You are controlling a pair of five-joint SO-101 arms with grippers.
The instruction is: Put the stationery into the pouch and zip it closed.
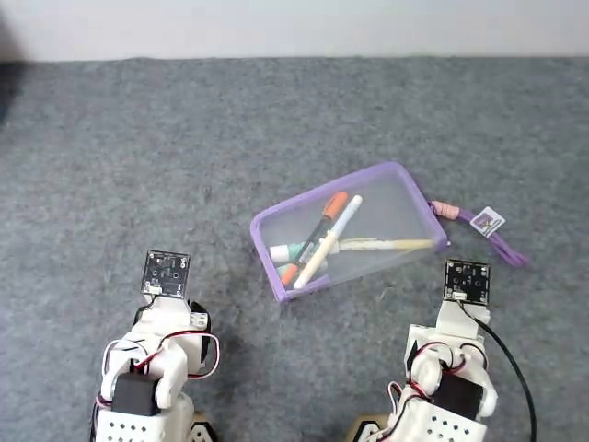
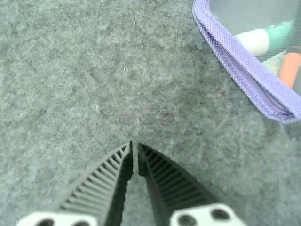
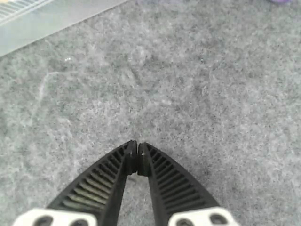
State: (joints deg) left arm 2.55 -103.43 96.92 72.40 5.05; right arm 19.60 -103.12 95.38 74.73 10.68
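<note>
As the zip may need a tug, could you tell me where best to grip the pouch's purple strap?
Probably mid-length on the purple strap, coming from above with the right gripper: it trails free of the pouch on the mat, nearest that arm.

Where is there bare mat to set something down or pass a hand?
Free: the wide mat between the pouch and the far wall; the stretch left of the pouch, ahead of the left tool; the gap between left arm and right arm. Crowded: the pouch's right end, where its tagged strap trails near the right tool.
</note>
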